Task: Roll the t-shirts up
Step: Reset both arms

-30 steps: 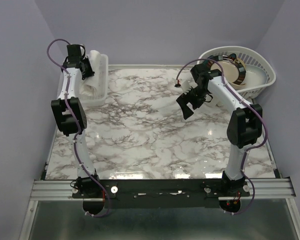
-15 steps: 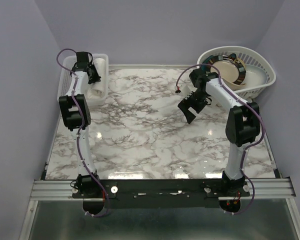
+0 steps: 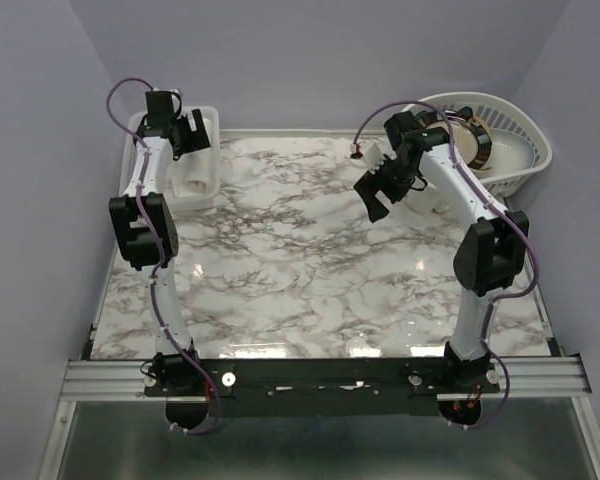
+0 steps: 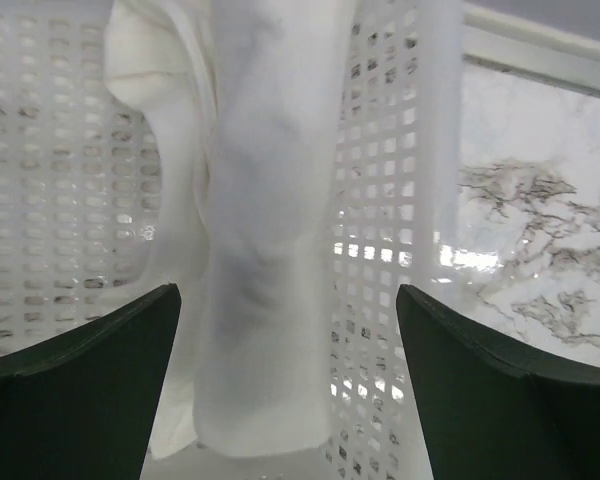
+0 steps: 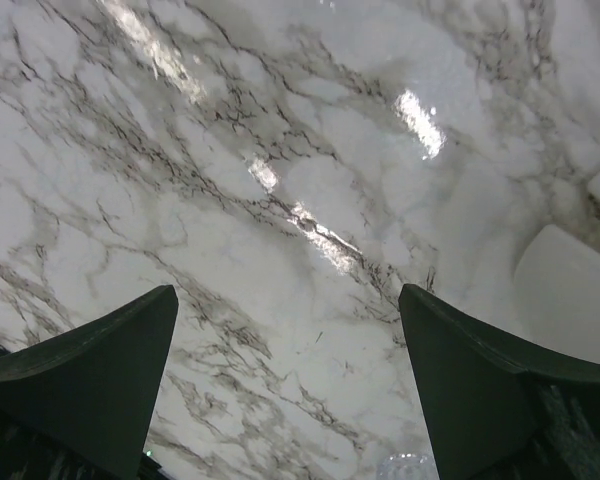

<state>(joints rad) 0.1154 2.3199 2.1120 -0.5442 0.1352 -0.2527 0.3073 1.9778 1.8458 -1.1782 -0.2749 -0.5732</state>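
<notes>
The marble table (image 3: 310,290) is seen from above. A white lattice bin (image 3: 212,150) is placed at 10 o'clock of the table. A round lattice basket (image 3: 510,130) is at 2 o'clock, with tan and brown items (image 3: 470,145) inside that cannot be identified.

Over the bin the left gripper (image 3: 192,130) is held with fingers (image 4: 90,390) spread wide, nothing clamped. In the left wrist view a rolled white t-shirt (image 4: 270,250) is seen lying in the bin, lengthwise between the two fingers, with open lattice floor visible on its 9 o'clock side. More white cloth (image 4: 155,90) is bunched against the roll at its 10 o'clock; whether it is a second shirt cannot be told. The roll is hemmed in by a lattice wall on its 3 o'clock side only.

Toward 1 o'clock of the table, beside the round basket, the right gripper (image 3: 378,188) is hung above the marble, jaws apart and empty. Only marble is seen between them in the right wrist view. A smooth white shape (image 5: 570,290) is caught at 3 o'clock of that view and cannot be identified.
</notes>
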